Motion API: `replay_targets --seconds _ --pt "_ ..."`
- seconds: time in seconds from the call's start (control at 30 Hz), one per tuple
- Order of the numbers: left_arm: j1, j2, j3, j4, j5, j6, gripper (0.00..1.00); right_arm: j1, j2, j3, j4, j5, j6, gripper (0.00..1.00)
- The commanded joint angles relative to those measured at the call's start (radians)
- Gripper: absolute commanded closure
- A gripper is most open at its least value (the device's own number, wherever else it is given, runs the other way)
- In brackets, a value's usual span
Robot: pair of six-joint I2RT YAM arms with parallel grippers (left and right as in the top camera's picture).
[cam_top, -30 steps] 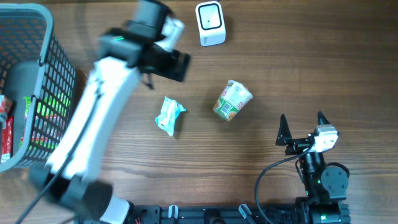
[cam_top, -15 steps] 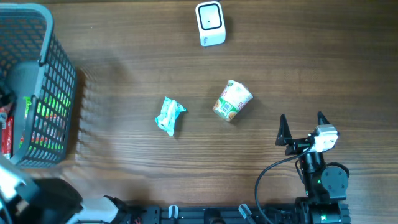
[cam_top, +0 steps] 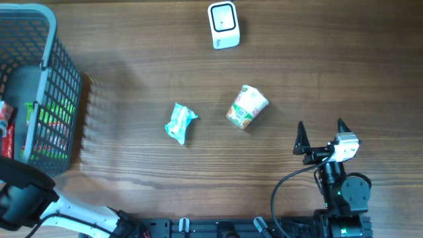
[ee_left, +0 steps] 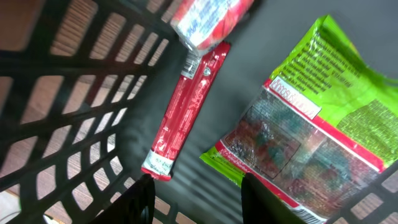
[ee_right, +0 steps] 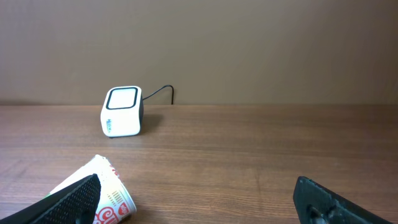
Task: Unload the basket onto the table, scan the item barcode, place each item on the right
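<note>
Overhead view: the barcode scanner (cam_top: 223, 25) stands upright at the far edge of the table (cam_top: 310, 59), window facing up towards the camera. A thin cable (ee_right: 163, 90) leaves its back, seen from the right wrist view.

On the open wood lie two items. A cup noodle (cam_top: 247, 107) is on its side near the middle, and a crumpled teal packet (cam_top: 180, 123) lies to its left, apart from it. Both are well clear of the scanner.

The grey mesh basket (cam_top: 49, 66) sits at the far left corner. From the left wrist camera we look down into it and see these contents:
- a red stick pack (ee_left: 186, 106) lying slantwise along the basket wall;
- a green snack bag (ee_left: 311, 118) beside it, clear window up;
- a red-and-white packet (ee_left: 208, 18) at the upper end of the stick pack (mostly cut off by the frame edge).

Left gripper (ee_left: 199, 202): it hangs over the basket floor with its fingers parted and nothing between them. The lower end of the stick pack lies just beside one fingertip; we cannot tell if they touch.

Right gripper (cam_top: 322, 135): it is well above the table at the near right with its fingers spread wide and nothing in them. It points towards the far edge, to the right of the scanner, with the cup noodle just ahead on its left.
</note>
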Motion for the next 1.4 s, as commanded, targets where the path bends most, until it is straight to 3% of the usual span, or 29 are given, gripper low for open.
replay_targets --seconds 0.0,0.2,0.47,0.93,0.97,1.0,1.03,1.2,1.37 --pt "0.005 0.013 -0.074 0.050 -0.018 0.076 0.58 -0.003 -0.006 -0.001 0.003 -0.012 -0.009 0.00" --pt "0.005 0.013 -0.209 0.187 -0.032 0.185 0.57 -0.003 -0.006 -0.001 0.003 -0.012 -0.009 0.00" --pt "0.051 0.015 -0.280 0.301 -0.032 0.207 0.57 -0.003 -0.006 -0.001 0.003 -0.012 -0.009 0.00" --pt "0.121 0.163 -0.283 0.333 -0.002 0.277 0.55 -0.003 -0.006 -0.001 0.003 -0.012 -0.009 0.00" --pt "0.124 0.182 -0.283 0.331 -0.002 0.282 0.58 -0.003 -0.006 -0.001 0.003 -0.013 -0.009 0.00" --pt "0.124 0.194 -0.283 0.328 -0.002 0.282 0.67 -0.003 -0.006 -0.001 0.003 -0.012 -0.010 0.00" --pt "0.123 0.197 -0.283 0.328 -0.002 0.282 0.96 -0.003 -0.006 -0.001 0.003 -0.012 -0.009 0.00" --pt "0.084 0.084 -0.252 0.312 -0.035 0.272 0.96 -0.003 -0.006 -0.001 0.003 -0.012 -0.009 0.00" --pt "-0.037 -0.128 -0.248 0.265 -0.017 0.228 0.96 -0.003 -0.006 -0.001 0.003 -0.013 -0.009 0.00"
